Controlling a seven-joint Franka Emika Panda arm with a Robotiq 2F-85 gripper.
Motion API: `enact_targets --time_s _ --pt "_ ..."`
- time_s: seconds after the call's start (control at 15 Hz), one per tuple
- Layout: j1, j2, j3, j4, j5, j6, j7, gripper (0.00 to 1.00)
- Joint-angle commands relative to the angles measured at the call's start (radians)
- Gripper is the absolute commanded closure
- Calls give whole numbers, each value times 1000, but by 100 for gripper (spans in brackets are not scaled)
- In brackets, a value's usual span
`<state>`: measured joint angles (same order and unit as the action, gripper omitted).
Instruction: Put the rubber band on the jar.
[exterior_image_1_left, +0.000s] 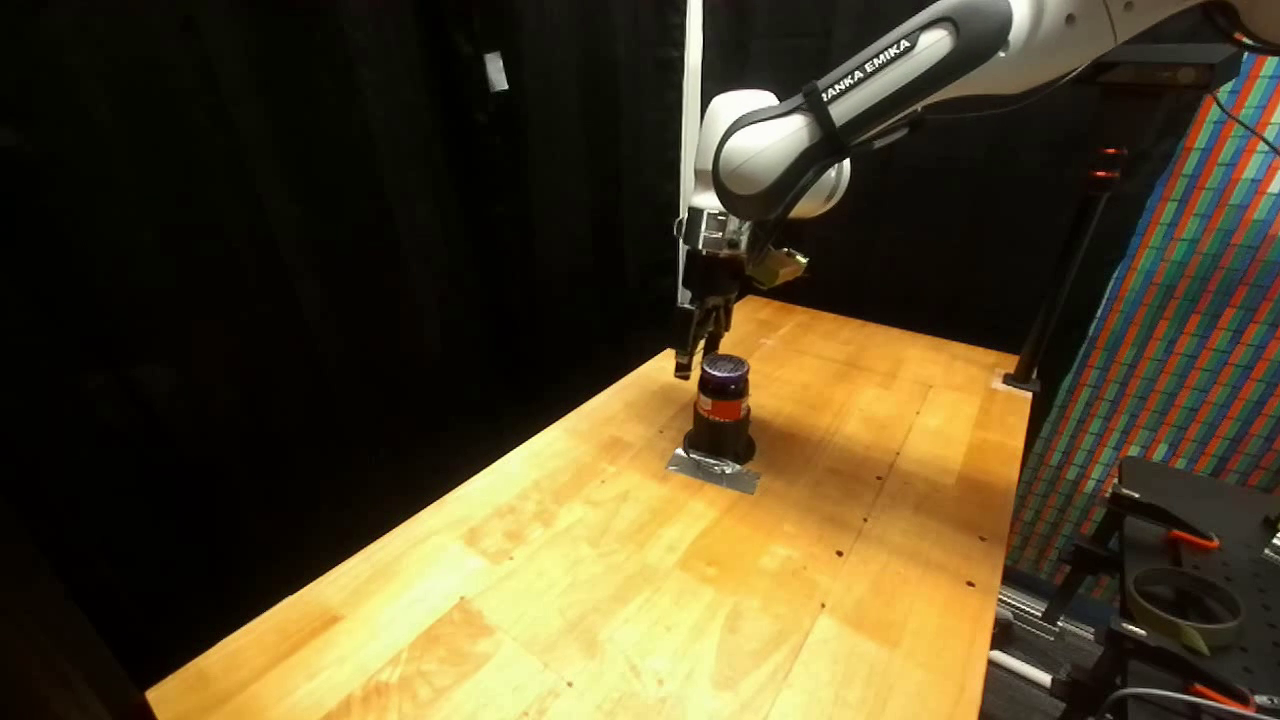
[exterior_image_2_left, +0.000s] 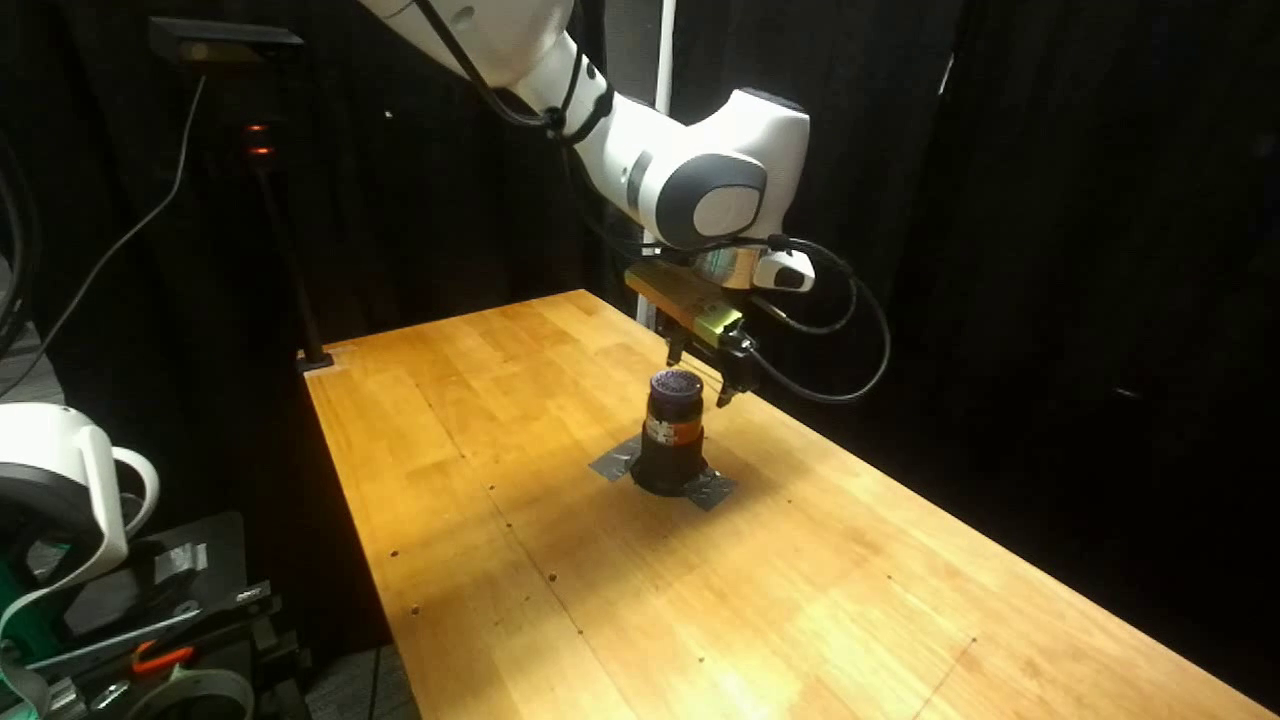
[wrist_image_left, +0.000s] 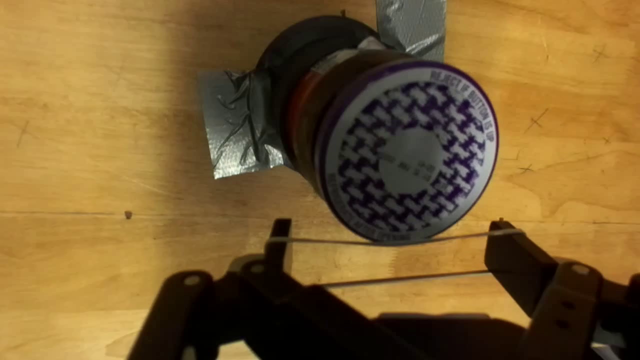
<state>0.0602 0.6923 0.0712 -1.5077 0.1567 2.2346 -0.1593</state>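
Note:
The jar (wrist_image_left: 410, 160) has a purple and white patterned lid. In both exterior views the jar (exterior_image_1_left: 722, 408) (exterior_image_2_left: 674, 430) stands upright, with an orange-red label, in a black round base (exterior_image_1_left: 718, 442) on the table. My gripper (wrist_image_left: 390, 237) is open, its fingers apart at the near side of the lid. A thin rubber band (wrist_image_left: 330, 242) is stretched around both fingers as two strands. In the wrist view, the front strand meets the lid's edge and bends slightly there; the rear strand runs straight. In the exterior views the gripper (exterior_image_1_left: 698, 358) (exterior_image_2_left: 699, 382) is beside the jar's top, fingertips around lid height.
Silver tape strips (wrist_image_left: 235, 125) hold the black base to the wooden table (exterior_image_1_left: 560, 600). The table's long edge runs close behind the gripper. A thin black post (exterior_image_2_left: 290, 260) stands at a far table corner. A dark cart (exterior_image_1_left: 1190, 540) with a tape roll stands beside the table.

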Motion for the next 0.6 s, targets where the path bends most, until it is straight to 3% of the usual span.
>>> enact_targets --time_s 0.0,0.53 --pt "4 46 6 99 -37 -128 45 0" --pt "52 40 -11 113 -118 -200 130 0"
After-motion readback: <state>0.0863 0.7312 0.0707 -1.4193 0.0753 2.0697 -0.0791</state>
